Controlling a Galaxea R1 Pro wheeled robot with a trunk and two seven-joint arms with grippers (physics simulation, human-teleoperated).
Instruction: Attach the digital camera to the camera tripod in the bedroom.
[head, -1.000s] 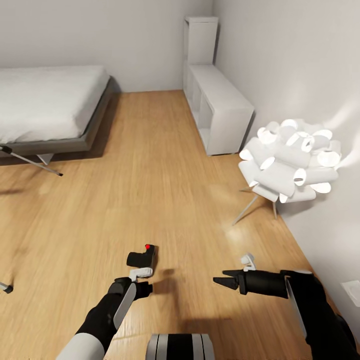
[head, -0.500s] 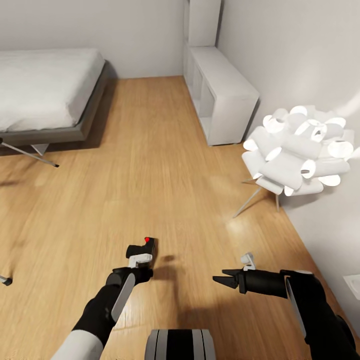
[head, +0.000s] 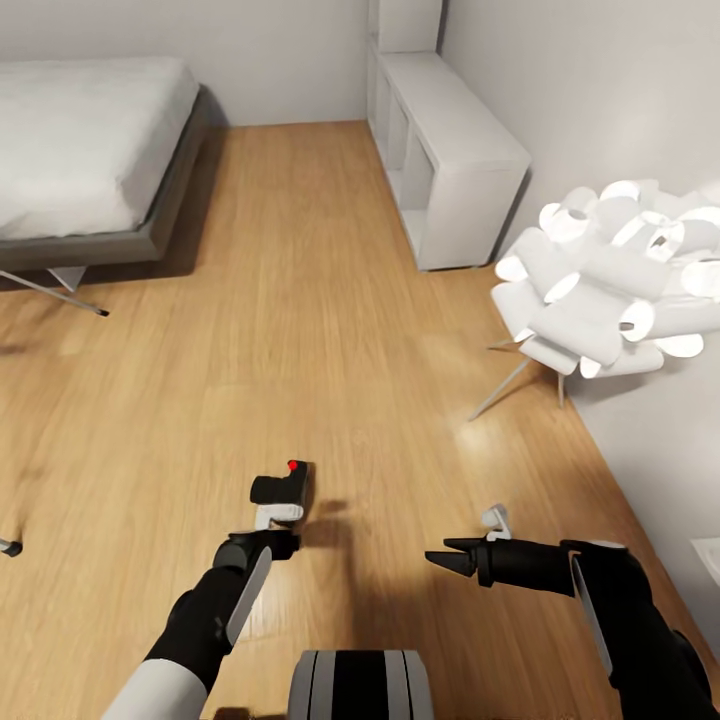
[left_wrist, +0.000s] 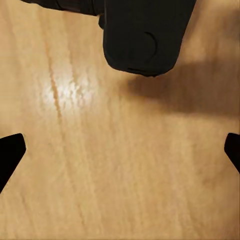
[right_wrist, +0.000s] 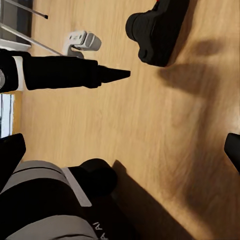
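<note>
I am keeping the digital camera at 12 o'clock of my left gripper, its jaws spread; right gripper farther, also spread.

I see the camera lying on the wood floor, black, red button up. A silver tripod leg pokes out by the bed.

The wood floor spans the frame. On it: the grey bed upper left, white cube shelves top centre-right, the petal floor lamp at right, 2 tripod legs at left.
</note>
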